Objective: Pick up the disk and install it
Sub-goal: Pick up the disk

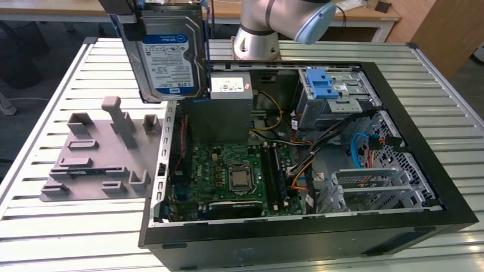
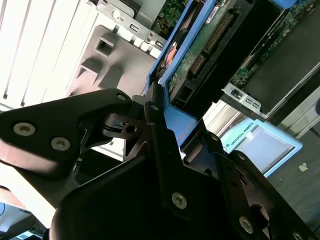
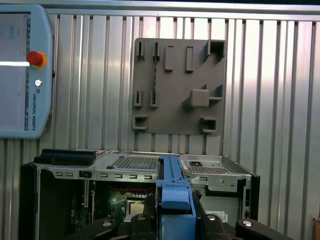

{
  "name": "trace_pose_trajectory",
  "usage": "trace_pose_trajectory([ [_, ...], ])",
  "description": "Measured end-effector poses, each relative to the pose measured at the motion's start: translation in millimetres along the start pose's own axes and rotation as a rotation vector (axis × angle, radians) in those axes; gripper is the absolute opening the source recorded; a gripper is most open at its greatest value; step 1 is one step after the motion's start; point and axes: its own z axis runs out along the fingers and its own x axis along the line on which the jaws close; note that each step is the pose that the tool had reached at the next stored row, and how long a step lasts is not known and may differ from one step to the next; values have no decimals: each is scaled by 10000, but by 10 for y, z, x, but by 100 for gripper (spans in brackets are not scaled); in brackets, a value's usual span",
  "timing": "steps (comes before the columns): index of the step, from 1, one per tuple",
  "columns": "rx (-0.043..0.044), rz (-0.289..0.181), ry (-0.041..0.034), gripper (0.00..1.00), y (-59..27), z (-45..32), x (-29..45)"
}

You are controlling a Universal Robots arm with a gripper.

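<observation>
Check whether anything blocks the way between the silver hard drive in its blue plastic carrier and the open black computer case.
Nothing visible does. The gripper is shut on the disk, holding it upright above the open case, at the side nearest the grey slotted stand. Cables lie inside near the metal drive cage.

- Looking like a robotics lab or workshop.
- Showing a slatted aluminium table (image 1: 45,226), a robot arm's base (image 1: 255,42) standing at the exterior view's top centre.
- Baring an opened computer case (image 1: 302,243) at lower right, boards and cables exposed.
- Holding a grey slotted stand (image 1: 90,164) at the exterior view's left.
- Carrying a teach pendant (image 3: 25,70) with a red stop button (image 3: 36,58) on the slats in the first wrist view.
</observation>
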Motion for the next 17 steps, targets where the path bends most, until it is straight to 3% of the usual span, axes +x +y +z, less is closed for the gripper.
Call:
trace_pose_trajectory([
  [17, -1, 0, 1, 36, -188, 10, 6],
])
